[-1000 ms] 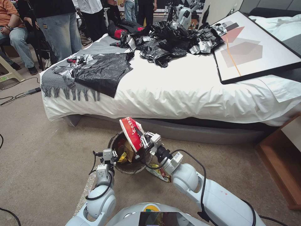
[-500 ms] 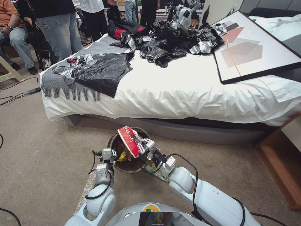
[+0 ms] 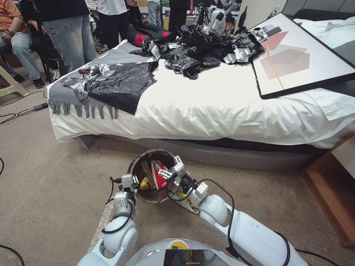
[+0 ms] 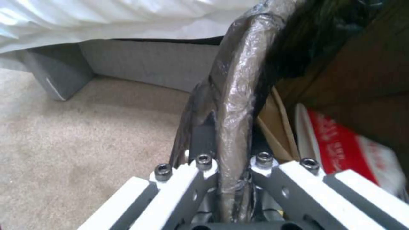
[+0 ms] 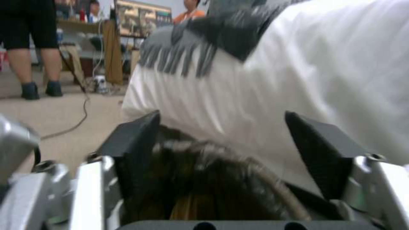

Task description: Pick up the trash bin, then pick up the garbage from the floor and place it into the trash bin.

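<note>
The trash bin (image 3: 146, 154) hangs just above the carpet in front of the bed, dark liner folded over its rim. My left gripper (image 3: 133, 182) is shut on the left rim; the left wrist view has its fingers (image 4: 200, 166) clamped on the lined rim (image 4: 235, 105). Inside lie a red paper cup (image 3: 159, 176) (image 4: 341, 145), a brown paper bag (image 4: 277, 127) and yellow wrappers. My right gripper (image 3: 171, 167) hovers over the bin's right side, open and holding nothing, its black pads (image 5: 132, 140) spread above the bin (image 5: 238, 166). A red-gold snack wrapper (image 3: 188, 204) lies on the floor under my right forearm.
The white bed (image 3: 222, 107) stands just behind the bin, with black plastic sheets (image 3: 118, 87) and a framed picture (image 3: 296, 55) on it. A wooden cabinet (image 3: 332, 184) is at the right. Cables (image 3: 22, 111) cross the carpet at the left, near people's legs.
My right gripper carried the red cup down into the bin and let go; it was shut on the cup and is now open. The left gripper and bin stayed put.
</note>
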Available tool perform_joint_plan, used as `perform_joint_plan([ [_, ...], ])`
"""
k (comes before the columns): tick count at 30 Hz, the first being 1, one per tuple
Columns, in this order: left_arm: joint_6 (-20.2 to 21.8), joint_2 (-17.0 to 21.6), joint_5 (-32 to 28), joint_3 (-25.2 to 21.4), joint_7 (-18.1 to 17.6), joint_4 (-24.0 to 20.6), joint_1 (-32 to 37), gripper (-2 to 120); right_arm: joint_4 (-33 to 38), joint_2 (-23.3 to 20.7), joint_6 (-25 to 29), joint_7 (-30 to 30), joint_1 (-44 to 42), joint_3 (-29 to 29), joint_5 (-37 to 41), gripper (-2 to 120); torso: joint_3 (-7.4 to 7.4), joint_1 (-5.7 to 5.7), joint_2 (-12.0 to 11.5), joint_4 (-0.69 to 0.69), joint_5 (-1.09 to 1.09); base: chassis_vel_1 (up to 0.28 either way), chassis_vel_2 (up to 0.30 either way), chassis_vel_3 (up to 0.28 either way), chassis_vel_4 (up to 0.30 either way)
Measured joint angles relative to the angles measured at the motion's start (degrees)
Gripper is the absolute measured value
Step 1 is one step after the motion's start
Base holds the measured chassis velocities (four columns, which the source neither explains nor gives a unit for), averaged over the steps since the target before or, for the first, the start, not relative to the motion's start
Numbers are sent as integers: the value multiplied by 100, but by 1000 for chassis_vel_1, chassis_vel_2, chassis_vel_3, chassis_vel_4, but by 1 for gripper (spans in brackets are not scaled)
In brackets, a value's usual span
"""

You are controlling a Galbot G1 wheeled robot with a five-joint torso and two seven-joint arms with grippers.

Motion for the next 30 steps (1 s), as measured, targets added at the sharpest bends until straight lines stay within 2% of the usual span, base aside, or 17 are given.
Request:
perform_joint_plan([
  [2, -1, -2, -1, 2, 0, 0, -3, 0, -34, -1, -6, 19, 16, -8, -17, 81, 0, 0, 0, 0, 0, 0, 0, 0, 0],
  [4, -2, -13, -2, 15, -1, 15, -26, 0, -115, -6, -35, 88, 55, -4, -115, 91, 0, 0, 0, 0, 0, 0, 0, 0, 0],
  [8, -4, -37, -6, 44, -1, 49, -55, 0, -114, -9, -48, 150, 57, 34, -134, 100, 0, 0, 0, 0, 0, 0, 0, 0, 0],
  [15, -5, -41, -18, 45, -7, 54, -66, 0, 59, 0, -58, 222, 43, 85, -124, 100, 0, 0, 0, 0, 0, 0, 0, 0, 0],
  [17, -5, -31, -30, 20, -7, 53, -65, 0, 324, -33, -73, 265, -47, 279, -50, 100, 0, 0, 0, 0, 1, 0, 0, 0, 0],
  [21, -7, -16, -48, -35, -6, 46, -49, 0, 983, -105, -231, 535, -269, 795, 277, 100, 0, 0, 0, 0, 1, 0, 0, 0, 0],
  [22, -14, -13, -55, -69, -5, 38, -39, 0, 1286, -153, -314, 707, -443, 1139, 387, 100, 0, 0, 0, 0, 0, 0, 0, 0, 0],
  [24, -14, -13, -55, -69, -5, 38, -39, 0, 1286, -153, -314, 707, -443, 1139, 387, 100, 0, 0, 0, 0, 0, 0, 0, 0, 0],
  [25, -20, 0, -74, -122, -5, 18, -17, 0, 1592, -205, -412, 881, -914, 1831, 393, 100, 0, 0, 0, 0, 1, 0, 0, 0, 0],
  [27, -34, 21, -78, -187, 3, -11, 30, 0, 1784, -161, -467, 993, -1628, 2609, 139, 100, -1, 0, 0, -2, 2, 0, 0, 0, 0],
  [29, -41, 28, -78, -219, 4, -26, 50, 0, 1811, -110, -470, 1027, -1835, 2826, 25, 100, -1, 0, 0, -2, 1, 0, 0, 0, 0],
  [30, -50, 37, -78, -276, 6, -56, 76, 0, 1813, 26, -470, 1106, -2143, 3146, -184, 100, 0, 0, 0, -1, 1, 0, 0, 0, 0],
])
